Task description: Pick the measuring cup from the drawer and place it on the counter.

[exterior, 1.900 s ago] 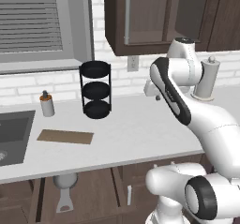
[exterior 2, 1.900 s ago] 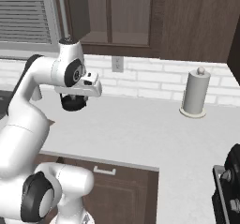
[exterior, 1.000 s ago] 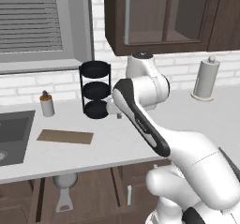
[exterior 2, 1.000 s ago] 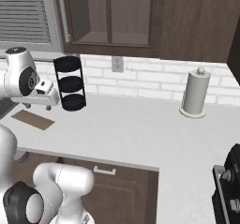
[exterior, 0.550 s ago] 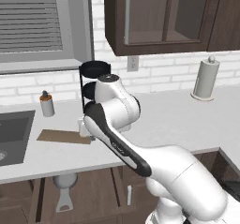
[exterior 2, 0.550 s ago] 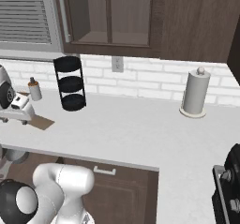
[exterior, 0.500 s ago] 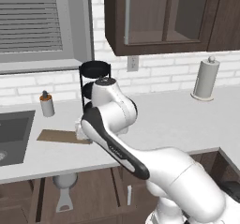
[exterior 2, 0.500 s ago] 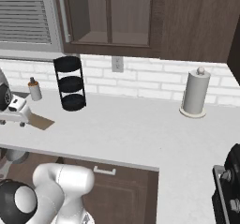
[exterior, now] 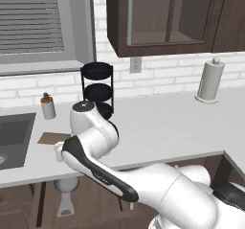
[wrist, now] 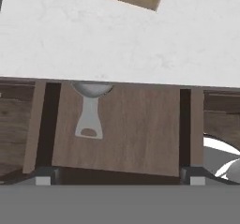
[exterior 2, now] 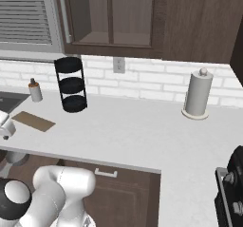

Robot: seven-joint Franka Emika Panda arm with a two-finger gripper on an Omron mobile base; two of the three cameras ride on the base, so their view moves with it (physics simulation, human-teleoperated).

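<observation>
Hand view: my pincer gapes wide over the open drawer, gripping nothing; the measuring cup lies inside, bowl tucked under the counter edge.

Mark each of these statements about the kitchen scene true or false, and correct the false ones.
1. The measuring cup lies in the open drawer. True.
2. The jaws are closed on the cup's handle. False: they stand open and hold nothing.
3. The cup's bowl is partly hidden under the counter edge in the hand view. True.
4. The paper towel roll lies on its side. False: it stands upright.
5. The brown board sits inside the sink. False: it lies on the counter beside the sink.
</observation>
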